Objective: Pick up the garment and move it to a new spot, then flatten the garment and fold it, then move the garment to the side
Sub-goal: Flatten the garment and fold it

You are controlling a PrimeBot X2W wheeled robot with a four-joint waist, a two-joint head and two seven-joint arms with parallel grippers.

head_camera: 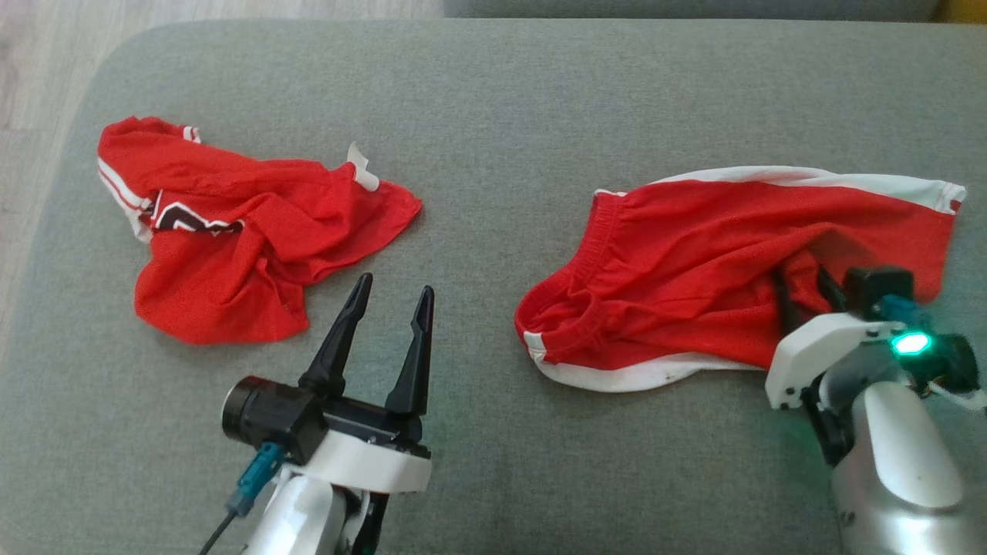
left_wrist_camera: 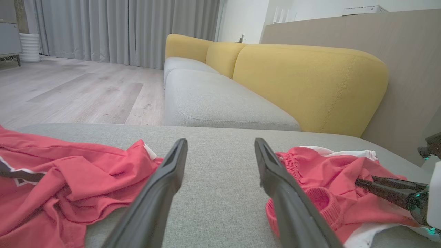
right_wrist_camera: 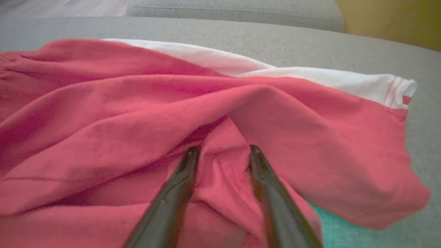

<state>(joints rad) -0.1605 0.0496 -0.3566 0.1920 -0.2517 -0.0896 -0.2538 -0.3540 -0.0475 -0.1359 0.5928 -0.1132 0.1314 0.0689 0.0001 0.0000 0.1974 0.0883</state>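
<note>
- Shorts (head_camera: 694,262): red with white trim (head_camera: 810,181), lying crumpled on the right half of the grey cushion (head_camera: 493,116), with the waistband (head_camera: 609,239) towards the middle.
- A second red piece, a shirt (head_camera: 231,231), is bunched on the left half, well apart from the shorts.
- Right gripper (right_wrist_camera: 222,151): down on the near right part of the shorts, fingers apart and straddling a raised ridge of cloth. I don't see the ridge pinched tight yet.
- Left gripper (head_camera: 395,285): fingers wide apart and holding nothing, above bare cushion between the two pieces.
- Handling guess: thin, light knit that's fully limp. It will drape and trail when lifted, and it won't hold a shape.
- The weave looks smooth, so a shallow pinch may slip out. Best to get the whole ridge deep between the fingers.
- That ridge may be more than one layer. Fine for the move, bad for flattening.
- For spreading, the elastic waistband or a hemmed leg corner looks the firmest place to hold, one gripper at each end.
</note>
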